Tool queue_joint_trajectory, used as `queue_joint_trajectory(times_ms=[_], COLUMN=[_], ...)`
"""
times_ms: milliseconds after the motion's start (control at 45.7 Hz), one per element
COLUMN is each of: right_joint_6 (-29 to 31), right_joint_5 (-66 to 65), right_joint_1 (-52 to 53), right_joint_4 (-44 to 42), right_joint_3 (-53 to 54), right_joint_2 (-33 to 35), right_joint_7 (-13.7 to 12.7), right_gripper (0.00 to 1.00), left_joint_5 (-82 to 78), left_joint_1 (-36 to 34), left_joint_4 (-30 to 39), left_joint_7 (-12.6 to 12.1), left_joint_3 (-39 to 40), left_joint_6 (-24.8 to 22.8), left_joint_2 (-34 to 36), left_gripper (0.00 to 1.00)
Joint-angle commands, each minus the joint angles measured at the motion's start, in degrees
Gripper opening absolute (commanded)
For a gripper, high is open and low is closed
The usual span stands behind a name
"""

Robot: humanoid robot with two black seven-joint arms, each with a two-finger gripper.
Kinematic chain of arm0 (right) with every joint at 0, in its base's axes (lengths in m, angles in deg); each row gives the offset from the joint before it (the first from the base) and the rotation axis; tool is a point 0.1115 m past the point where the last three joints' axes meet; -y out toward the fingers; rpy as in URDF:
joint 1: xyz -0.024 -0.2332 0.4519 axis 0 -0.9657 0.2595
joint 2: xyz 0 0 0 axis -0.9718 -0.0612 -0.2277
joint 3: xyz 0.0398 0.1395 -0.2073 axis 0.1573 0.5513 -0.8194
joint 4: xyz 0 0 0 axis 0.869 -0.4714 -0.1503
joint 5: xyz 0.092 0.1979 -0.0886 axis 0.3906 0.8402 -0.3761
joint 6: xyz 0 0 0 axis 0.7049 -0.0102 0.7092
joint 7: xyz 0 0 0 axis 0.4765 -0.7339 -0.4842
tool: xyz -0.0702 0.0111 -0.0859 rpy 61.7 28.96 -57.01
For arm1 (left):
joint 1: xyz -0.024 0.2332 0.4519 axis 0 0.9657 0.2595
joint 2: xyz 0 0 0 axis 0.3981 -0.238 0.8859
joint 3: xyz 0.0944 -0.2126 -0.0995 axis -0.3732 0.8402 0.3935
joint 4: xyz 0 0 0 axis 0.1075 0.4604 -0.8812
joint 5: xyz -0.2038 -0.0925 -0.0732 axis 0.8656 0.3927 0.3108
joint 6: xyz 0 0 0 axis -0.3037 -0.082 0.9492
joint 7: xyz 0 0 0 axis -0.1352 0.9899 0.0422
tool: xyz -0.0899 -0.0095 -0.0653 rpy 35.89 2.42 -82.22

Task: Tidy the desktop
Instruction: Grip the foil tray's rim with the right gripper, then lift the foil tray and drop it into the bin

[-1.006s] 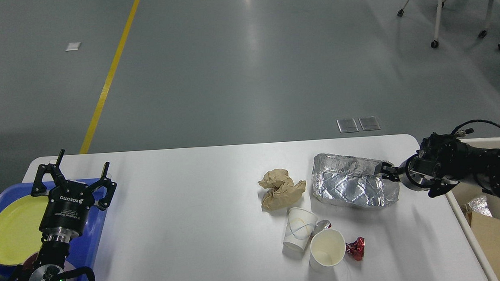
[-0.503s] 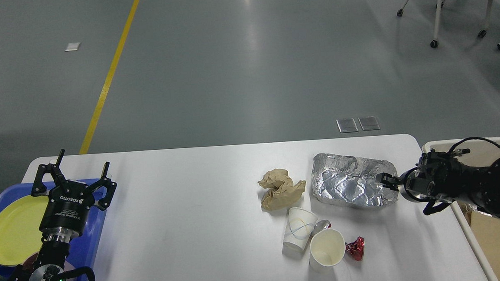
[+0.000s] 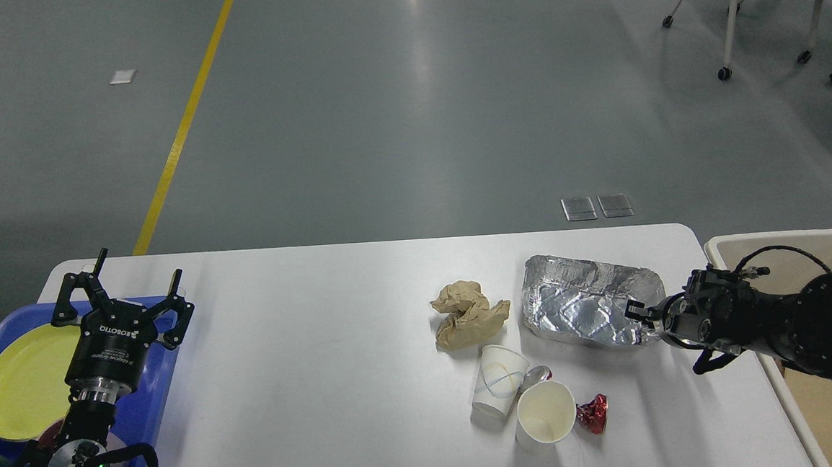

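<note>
The right claw (image 3: 636, 312) is touching the foil tray's (image 3: 586, 304) right near corner on the white worktop (image 3: 324, 383); its grip is unclear. The left claw (image 3: 122, 291) is hanging released over the blue tray (image 3: 154, 408).

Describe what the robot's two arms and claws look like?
Both arms are black. The left gripper has two spindly linkage fingers on a cylinder printed ROBOTIQ, over a silver ring and a green light. The right gripper is small and dark, behind a silver ring, with a thin black cable looping above.
</note>
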Motion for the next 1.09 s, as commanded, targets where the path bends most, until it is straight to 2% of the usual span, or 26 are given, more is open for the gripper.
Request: queue_joint_trajectory(times_ms=[0,22,372,547,896,1071], right_joint_6=[0.0,0.0,0.09,0.97,3.95,5.63], right_joint_5=[0.26,0.7,4.39,4.39,4.39,4.39], right_joint_1=[-0.04,-0.13,0.4,1.8,20.95,32.55], right_joint_4=[0.41,0.49,0.76,3.57,27.64,38.27], right_joint_3=[0.09,0.09,0.09,0.0,-1.23,-5.71], right_joint_2=[-0.02,-0.02,0.24,1.12,17.63,24.05], right_joint_7=[-0.09,-0.09,-0.18,-0.18,-0.35,-0.44], right_gripper=[0.06,0.0,0.0,0.0,0.0,0.0], left_joint_5=[0.0,0.0,0.0,0.0,0.0,0.0], left_joint_1=[0.0,0.0,0.0,0.0,0.0,0.0], left_joint_4=[0.0,0.0,0.0,0.0,0.0,0.0], left_joint_7=[0.0,0.0,0.0,0.0,0.0,0.0], left_joint_3=[0.0,0.0,0.0,0.0,0.0,0.0], left_joint_6=[0.0,0.0,0.0,0.0,0.0,0.0], left_joint_2=[0.0,0.0,0.0,0.0,0.0,0.0], left_gripper=[0.96,0.96,0.96,0.96,0.96,0.96])
